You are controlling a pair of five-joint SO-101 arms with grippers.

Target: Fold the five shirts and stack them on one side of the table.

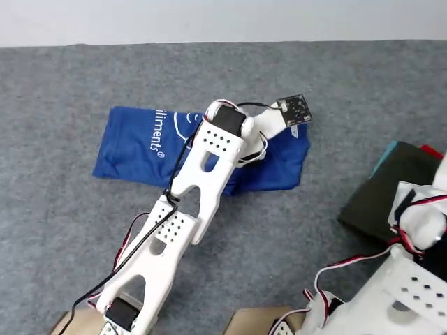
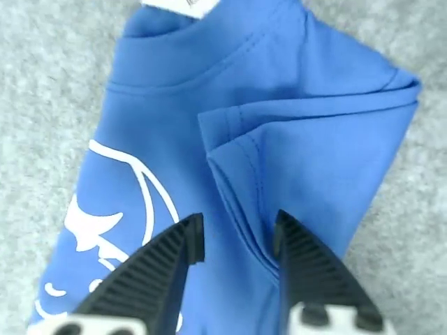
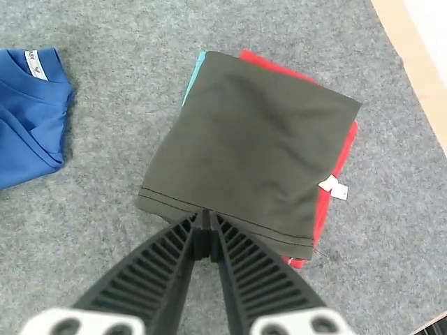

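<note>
The left gripper (image 2: pixel 237 241) has its jaws spread apart just above the blue shirt (image 2: pixel 314 139), with a raised, stitched fold of the cloth lying between the two black fingers (image 2: pixel 180 252). That shirt is folded into a long band with a sleeve doubled over on top, and it lies flat on the grey table (image 1: pixel 70 84) near the middle, under the left arm (image 1: pixel 209 160). The right gripper (image 3: pixel 204 227) has its jaws pressed together, tips high above an olive shirt (image 3: pixel 258 146) that tops a folded pile on the right arm's side, well apart from the blue one. The right wrist view shows a red shirt (image 3: pixel 297 263) and a teal edge (image 3: pixel 192 80) under the olive one. The high view shows white lettering (image 1: pixel 155 131) across the blue shirt, and the left wrist view a curved white logo (image 2: pixel 115 209). A white neck label (image 3: pixel 35 64) sits in the blue collar, and a small white tag (image 3: pixel 334 187) on the olive shirt; their print is too small to read.
</note>
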